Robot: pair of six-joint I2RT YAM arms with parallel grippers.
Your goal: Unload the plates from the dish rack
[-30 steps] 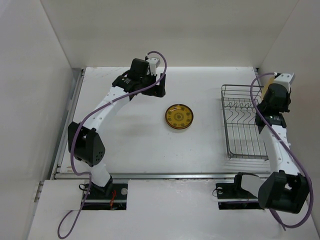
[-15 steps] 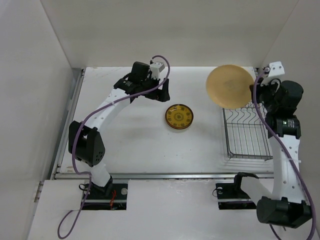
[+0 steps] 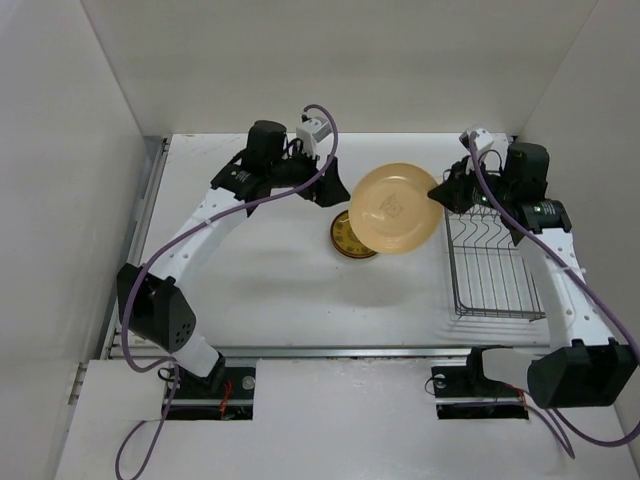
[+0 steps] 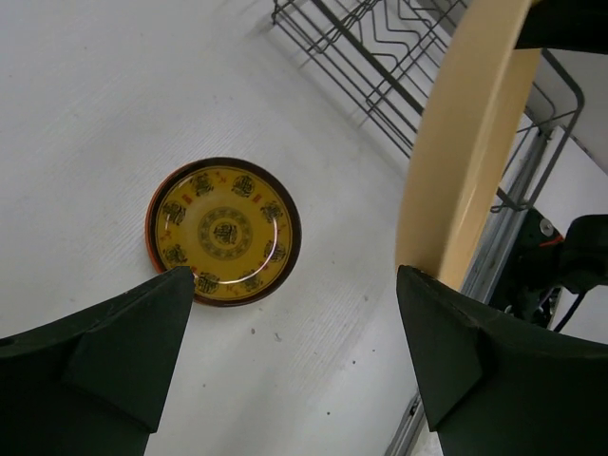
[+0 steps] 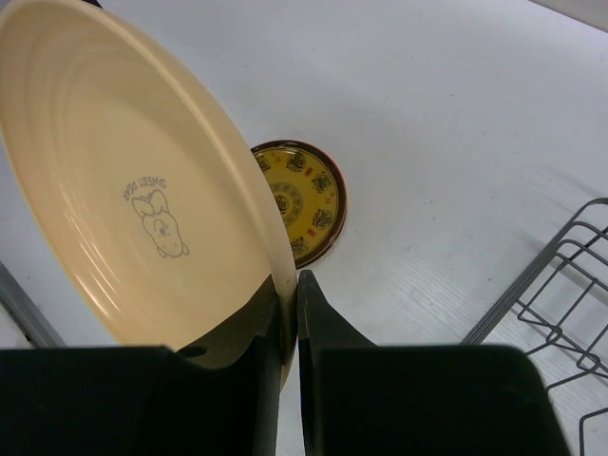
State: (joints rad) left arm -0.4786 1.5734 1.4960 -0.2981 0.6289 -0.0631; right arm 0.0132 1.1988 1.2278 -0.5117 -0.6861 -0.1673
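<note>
My right gripper [image 3: 447,190] is shut on the rim of the large tan plate [image 3: 395,209] and holds it in the air left of the dish rack [image 3: 487,262]. The plate shows a small printed animal in the right wrist view [image 5: 142,218], pinched between my fingertips [image 5: 290,294]. The gold-patterned dark plate [image 3: 345,238] lies flat on the table, partly under the tan plate; it also shows in the left wrist view [image 4: 223,230] and the right wrist view [image 5: 304,198]. My left gripper [image 3: 335,190] is open and empty, beside the tan plate's left edge [image 4: 465,161]. The rack holds no plates.
White walls enclose the table on three sides. The wire rack [image 4: 380,57] stands by the right wall. A metal rail [image 3: 145,220] runs along the table's left edge.
My right gripper has carried the tan plate left, over the gold-patterned plate. My left gripper has moved right toward it.
</note>
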